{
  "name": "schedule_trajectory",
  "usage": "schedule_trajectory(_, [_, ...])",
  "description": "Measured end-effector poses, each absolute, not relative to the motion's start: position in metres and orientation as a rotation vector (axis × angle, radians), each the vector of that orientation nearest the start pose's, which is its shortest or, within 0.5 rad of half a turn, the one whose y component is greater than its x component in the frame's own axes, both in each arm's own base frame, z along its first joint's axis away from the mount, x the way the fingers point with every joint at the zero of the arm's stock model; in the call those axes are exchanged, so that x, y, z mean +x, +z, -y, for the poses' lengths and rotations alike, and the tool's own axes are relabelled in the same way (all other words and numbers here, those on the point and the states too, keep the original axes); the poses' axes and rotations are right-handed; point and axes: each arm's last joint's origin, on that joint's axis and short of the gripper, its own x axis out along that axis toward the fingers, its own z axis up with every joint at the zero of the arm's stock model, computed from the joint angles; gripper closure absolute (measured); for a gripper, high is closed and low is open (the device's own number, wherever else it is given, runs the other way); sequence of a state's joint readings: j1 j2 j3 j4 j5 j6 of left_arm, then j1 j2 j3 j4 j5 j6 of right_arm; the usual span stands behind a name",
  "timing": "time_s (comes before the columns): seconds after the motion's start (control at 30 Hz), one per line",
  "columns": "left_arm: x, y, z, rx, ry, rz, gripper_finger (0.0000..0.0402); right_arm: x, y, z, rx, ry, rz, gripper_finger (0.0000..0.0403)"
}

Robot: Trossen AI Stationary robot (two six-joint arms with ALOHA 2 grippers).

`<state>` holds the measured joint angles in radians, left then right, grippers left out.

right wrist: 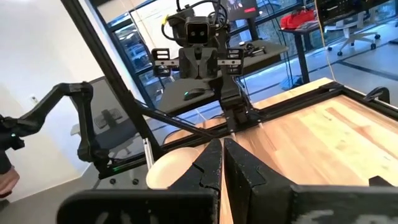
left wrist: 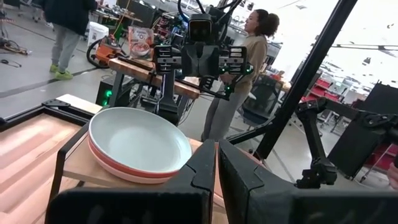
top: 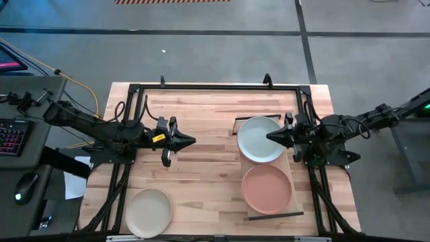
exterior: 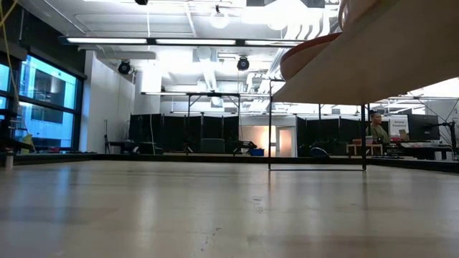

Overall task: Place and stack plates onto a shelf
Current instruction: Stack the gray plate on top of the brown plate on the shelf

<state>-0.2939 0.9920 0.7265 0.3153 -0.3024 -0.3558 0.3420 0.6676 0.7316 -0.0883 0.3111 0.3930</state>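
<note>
Looking level across the table hides most of the shelf (exterior: 373, 64): only its underside, wire legs and two plate edges (exterior: 308, 54) show, cut off at the frame's corner. From above, the shelf (top: 295, 196) lies with its long axis running from 12 to 6 o'clock, at 3 o'clock on the tabletop (top: 208, 168). A pale blue-grey plate (top: 260, 139) tops a stack at the shelf's 12 o'clock end; how many lie beneath is unclear. A peach plate (top: 267, 189) sits at the 6 o'clock end. A sage-cream plate (top: 148, 212) rests at the table's 7 o'clock. The left gripper (top: 190, 142) is pinched closed, empty; the right gripper (top: 270, 136) likewise, over the blue-grey plate's rim.
</note>
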Motion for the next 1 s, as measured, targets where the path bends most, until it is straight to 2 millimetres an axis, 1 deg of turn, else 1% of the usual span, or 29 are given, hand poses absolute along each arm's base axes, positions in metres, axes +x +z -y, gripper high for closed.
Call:
schedule_trajectory(0.23, [0.216,0.322,0.056,-0.365,0.003,0.040,0.0391,0.143,0.340,-0.042,0.427,0.026,-0.030,0.0402])
schedule_trajectory(0.37, [0.216,0.322,0.056,-0.331,0.005,0.035,0.0391,0.143,0.340,-0.041,0.464,0.024,-0.030,0.0402])
schedule_trajectory(0.53, [0.216,0.322,0.056,-0.314,0.005,0.036,0.0391,0.143,0.341,-0.041,0.468,0.004,-0.019,0.0402])
schedule_trajectory(0.77, [0.216,0.317,0.056,-0.275,0.009,-0.010,0.0390,0.143,0.341,-0.038,0.492,-0.086,0.009,0.0402])
schedule_trajectory(0.87, [0.216,0.311,0.058,-0.271,-0.023,-0.086,0.0374,0.143,0.341,-0.038,0.492,-0.108,0.014,0.0402])
schedule_trajectory(1.0, [0.213,0.300,0.061,-0.313,-0.039,-0.310,0.0327,0.143,0.341,-0.037,0.490,-0.122,0.017,0.0402])
